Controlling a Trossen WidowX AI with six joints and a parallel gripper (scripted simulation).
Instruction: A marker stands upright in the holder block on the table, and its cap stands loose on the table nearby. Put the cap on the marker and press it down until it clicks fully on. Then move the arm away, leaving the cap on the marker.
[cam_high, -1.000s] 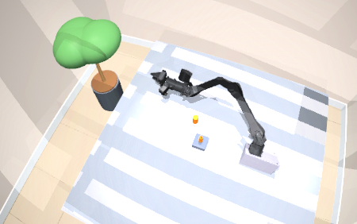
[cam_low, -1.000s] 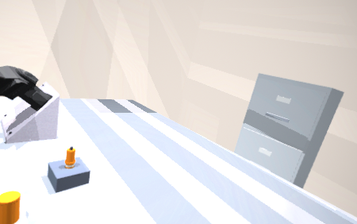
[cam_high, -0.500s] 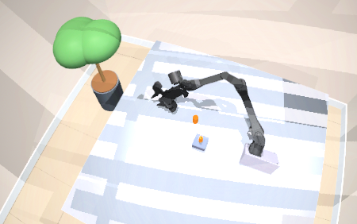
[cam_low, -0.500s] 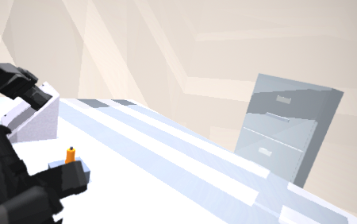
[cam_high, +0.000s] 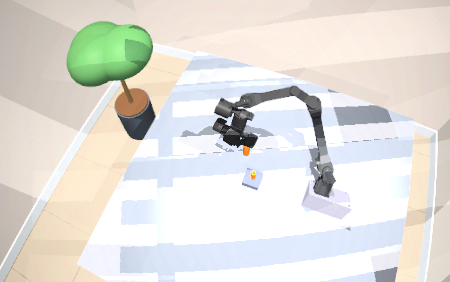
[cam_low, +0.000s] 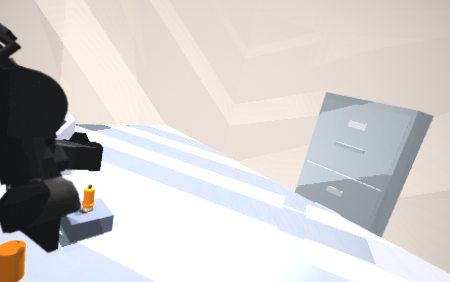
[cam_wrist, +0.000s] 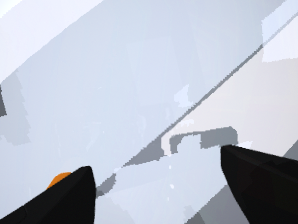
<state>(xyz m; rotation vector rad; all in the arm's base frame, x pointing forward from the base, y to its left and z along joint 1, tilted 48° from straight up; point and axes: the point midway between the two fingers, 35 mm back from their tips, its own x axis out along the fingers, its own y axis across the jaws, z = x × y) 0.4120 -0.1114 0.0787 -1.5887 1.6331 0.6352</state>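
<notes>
Top view: the arm (cam_high: 315, 125) is reaching from its pale base block (cam_high: 326, 201) up and over toward the middle of the striped table (cam_high: 200, 240), elbow high, forearm angling down toward the centre. The gripper (cam_high: 242, 142) is hanging just above the cap (cam_high: 246, 150), which is showing as a small orange cylinder standing on the table directly under the dark fingertips. The holder block (cam_high: 251, 180), a small grey-blue cube, is sitting near the cap, on the side toward the camera, with the marker (cam_high: 253, 174) standing upright in it, orange with a yellow top. A potted plant (cam_high: 134, 112) with a green crown is standing at the table's far-left corner, well apart from the work.

Exterior view: the gripper body is filling the left edge as a black mass. The cap (cam_low: 11, 261) is appearing at the bottom-left corner, plain orange, rounded top edge, upright, partly cut off by the frame. The marker (cam_low: 89, 198) is showing an orange barrel, a thin dark tip and a paler collar where it is entering the holder block (cam_low: 87, 221). A grey filing cabinet (cam_low: 362, 167) is standing beyond the table on the right.

Wrist view: two black fingers are framing the lower corners with a wide gap between them; the jaws are standing partly spread and gripping nothing. A sliver of the orange cap (cam_wrist: 60, 179) is peeking out just behind the left finger, not between the two.
</notes>
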